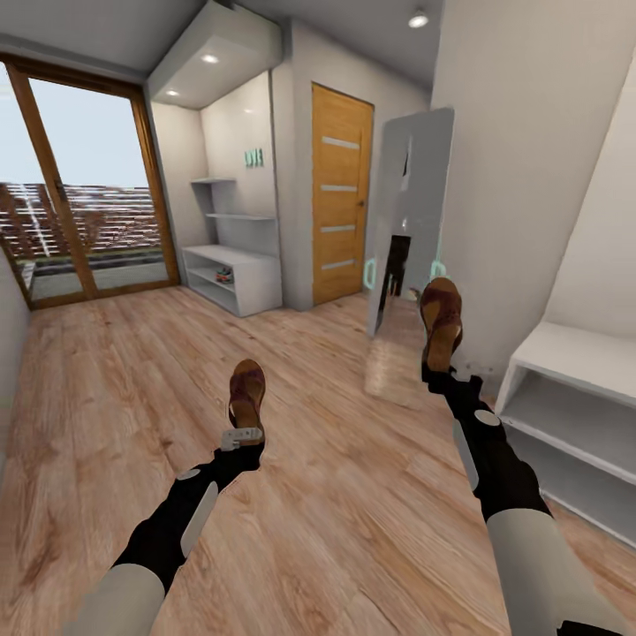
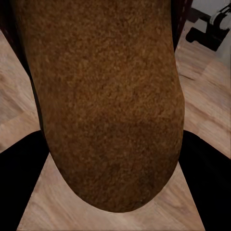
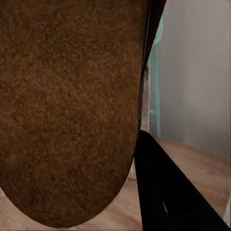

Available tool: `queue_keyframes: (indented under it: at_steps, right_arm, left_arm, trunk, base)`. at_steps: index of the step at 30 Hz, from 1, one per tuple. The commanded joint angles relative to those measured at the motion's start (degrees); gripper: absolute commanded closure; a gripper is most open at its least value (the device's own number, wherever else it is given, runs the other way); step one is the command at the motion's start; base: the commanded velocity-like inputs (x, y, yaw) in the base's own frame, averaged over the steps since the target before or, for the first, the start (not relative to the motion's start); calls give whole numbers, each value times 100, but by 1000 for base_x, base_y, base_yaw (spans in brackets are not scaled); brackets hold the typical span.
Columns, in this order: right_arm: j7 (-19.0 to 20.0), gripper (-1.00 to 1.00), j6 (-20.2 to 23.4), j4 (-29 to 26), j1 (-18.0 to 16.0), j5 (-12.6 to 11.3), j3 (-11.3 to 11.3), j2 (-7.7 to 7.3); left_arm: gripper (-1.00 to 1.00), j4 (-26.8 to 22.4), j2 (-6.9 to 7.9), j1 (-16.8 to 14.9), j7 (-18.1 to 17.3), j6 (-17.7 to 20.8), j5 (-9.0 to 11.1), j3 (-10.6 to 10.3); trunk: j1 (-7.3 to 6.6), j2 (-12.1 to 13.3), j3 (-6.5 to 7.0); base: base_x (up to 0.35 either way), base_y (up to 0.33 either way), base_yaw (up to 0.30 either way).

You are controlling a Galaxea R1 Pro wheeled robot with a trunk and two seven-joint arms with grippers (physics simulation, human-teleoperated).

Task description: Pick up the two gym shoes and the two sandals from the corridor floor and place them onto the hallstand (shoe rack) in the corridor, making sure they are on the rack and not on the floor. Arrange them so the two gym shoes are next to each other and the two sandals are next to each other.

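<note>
Home corridor: wood floor (image 1: 132,397), door (image 1: 340,194), hallstand (image 1: 231,256)

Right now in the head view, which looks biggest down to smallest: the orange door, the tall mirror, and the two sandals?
1. Orange door and tall mirror: about alike, and the mirror stands nearer, so no ranking between them.
2. Sandal in the right gripper.
3. Sandal in the left gripper, slightly smaller, though their tilts differ.

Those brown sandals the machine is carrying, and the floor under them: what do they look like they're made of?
The left sandal and right sandal look like brown leather or suede: their matte soles show a fine grainy nap in the wrist views. The floor looks like light brown wood planks, with visible grain, plank seams and a faint sheen. Being a render, it could equally be laminate.
</note>
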Motion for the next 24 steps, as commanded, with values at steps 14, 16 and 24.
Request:
queue_keyframes:
  at_steps: [14,16,24]
  right_arm:
    - [-10,100,38,-14,-1,30,-5,1]
    - [-10,100,38,-12,-1,30,-5,1]
    - [-10,100,38,-14,-1,30,-5,1]
  left_arm:
    - [100,-4,-1,-5,-4,36,57,-1]
    - [100,-4,-1,-7,-4,36,57,-1]
    - [100,-4,-1,-6,-4,36,57,-1]
  trunk:
    - [2,-3,-6]
    - [2,-3,-6]
    - [2,-3,-6]
  base:
    - [309,132,300]
    - [334,14,300]
    - [337,2,300]
